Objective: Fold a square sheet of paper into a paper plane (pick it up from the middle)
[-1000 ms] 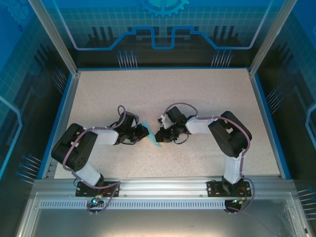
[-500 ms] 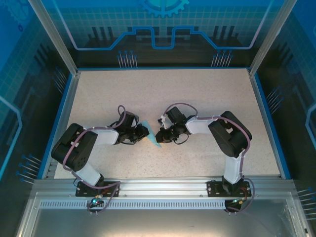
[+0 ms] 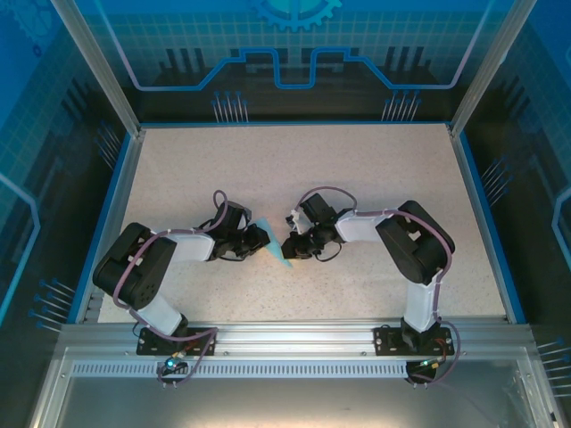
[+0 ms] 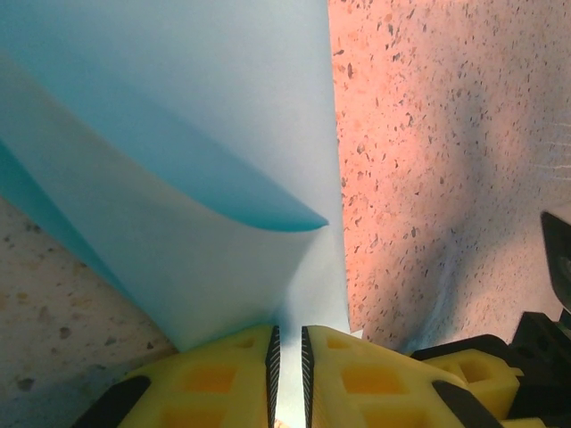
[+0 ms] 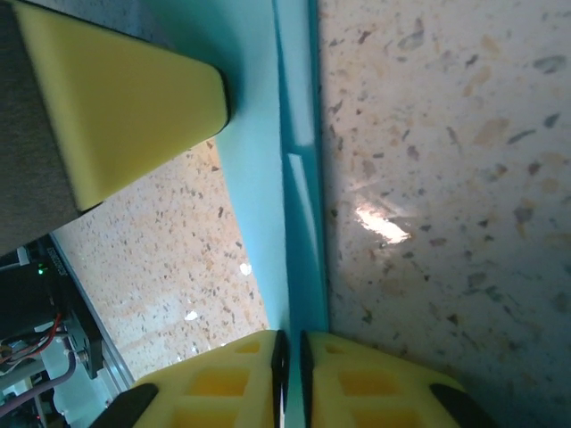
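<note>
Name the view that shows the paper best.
Left wrist: the paper spreads wide, its curled layers plain, pinched in the left gripper. Right wrist shows it edge-on, a narrow strip. Top view shows a small, distant sliver.

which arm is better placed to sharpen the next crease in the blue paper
Right, probably. The right gripper is slightly open at the light-blue paper along its layered folded edge, ready to slide down it; the left gripper pinches the loose, curled part, so it suits anchoring.
</note>
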Controlling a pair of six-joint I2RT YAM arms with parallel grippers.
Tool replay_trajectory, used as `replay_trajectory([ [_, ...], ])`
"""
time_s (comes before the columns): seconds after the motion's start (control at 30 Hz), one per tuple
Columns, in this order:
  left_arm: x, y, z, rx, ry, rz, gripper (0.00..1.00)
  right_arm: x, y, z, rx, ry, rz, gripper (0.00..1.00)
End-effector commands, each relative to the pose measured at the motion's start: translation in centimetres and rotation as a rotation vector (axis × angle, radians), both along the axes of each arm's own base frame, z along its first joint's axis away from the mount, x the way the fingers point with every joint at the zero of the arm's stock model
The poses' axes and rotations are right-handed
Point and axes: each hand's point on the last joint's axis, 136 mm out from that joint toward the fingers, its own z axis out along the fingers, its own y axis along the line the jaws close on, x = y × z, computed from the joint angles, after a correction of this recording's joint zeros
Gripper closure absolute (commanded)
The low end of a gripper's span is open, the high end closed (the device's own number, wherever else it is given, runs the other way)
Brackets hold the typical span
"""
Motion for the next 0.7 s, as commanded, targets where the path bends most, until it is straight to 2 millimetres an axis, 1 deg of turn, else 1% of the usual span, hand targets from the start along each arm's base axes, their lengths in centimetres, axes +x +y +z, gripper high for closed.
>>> replay_trajectory([
  [0.0, -0.1, 0.3, -0.6, 0.035, 0.014, -0.002, 0.8, -1.2, 0.0, 1.5, 0.016, -0.007, 0.039, 0.82],
  [0.17, -0.1, 0.3, -0.4, 0.032, 0.011, -0.002, 0.8, -0.9, -0.1, 2.2, 0.019, -0.05, 0.032, 0.8],
  [0.33, 0.0, 0.1, 0.6, 0.017, -0.011, -0.006, 0.77, -0.5, -0.3, 1.4, -0.019, -0.054, 0.019, 0.79],
  [0.47, 0.0, 0.1, 1.4, 0.007, -0.027, -0.008, 0.74, 0.1, 0.0, 1.4, -0.023, -0.065, 0.01, 0.77],
  [0.53, -0.1, 0.0, 1.5, 0.004, -0.029, -0.011, 0.73, 0.3, 0.2, 1.4, -0.021, -0.068, 0.011, 0.77],
  [0.67, -0.1, -0.1, 1.4, 0.002, -0.026, -0.015, 0.73, 0.1, 0.6, 1.3, -0.019, -0.064, 0.025, 0.77],
])
